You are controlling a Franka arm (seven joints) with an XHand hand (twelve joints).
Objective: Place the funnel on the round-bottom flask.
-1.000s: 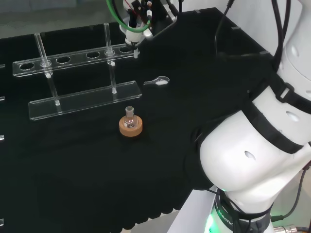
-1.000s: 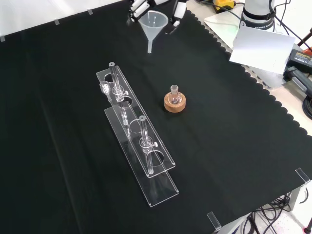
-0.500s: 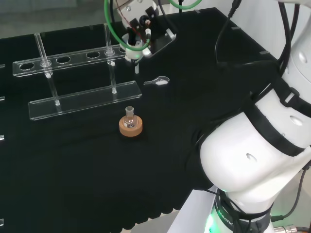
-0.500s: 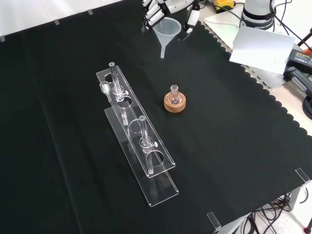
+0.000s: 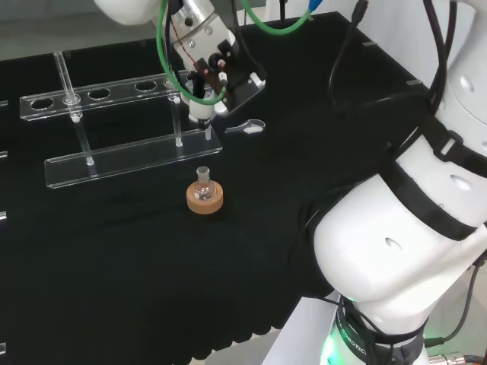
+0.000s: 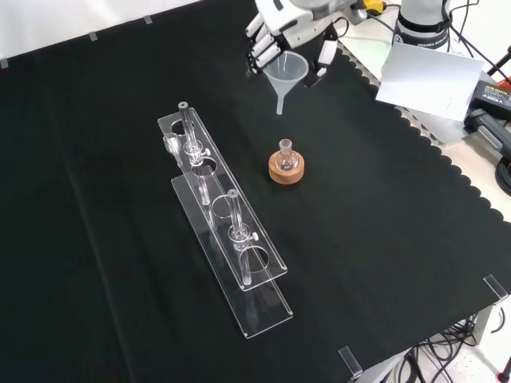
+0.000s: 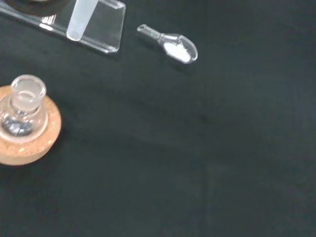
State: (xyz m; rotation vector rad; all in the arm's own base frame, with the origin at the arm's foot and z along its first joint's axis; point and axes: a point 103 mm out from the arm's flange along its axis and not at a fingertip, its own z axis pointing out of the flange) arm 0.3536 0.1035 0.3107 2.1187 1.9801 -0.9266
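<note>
In your front view, the clear test-tube rack (image 6: pixel 226 231) stands at the left on the black cloth (image 6: pixel 96 239), with no tubes in it. To its right, well apart, you see the small round-bottom flask (image 6: pixel 285 153) upright on its cork ring (image 6: pixel 286 169). Above it in that view, the hand (image 6: pixel 281 28) has its fingers curled around the funnel (image 6: pixel 287 76), holding it in the air, stem down, not touching the flask. In your wrist view, a small clear scoop (image 7: pixel 170 44) with white powder lies on the cloth, apart from the flask.
</note>
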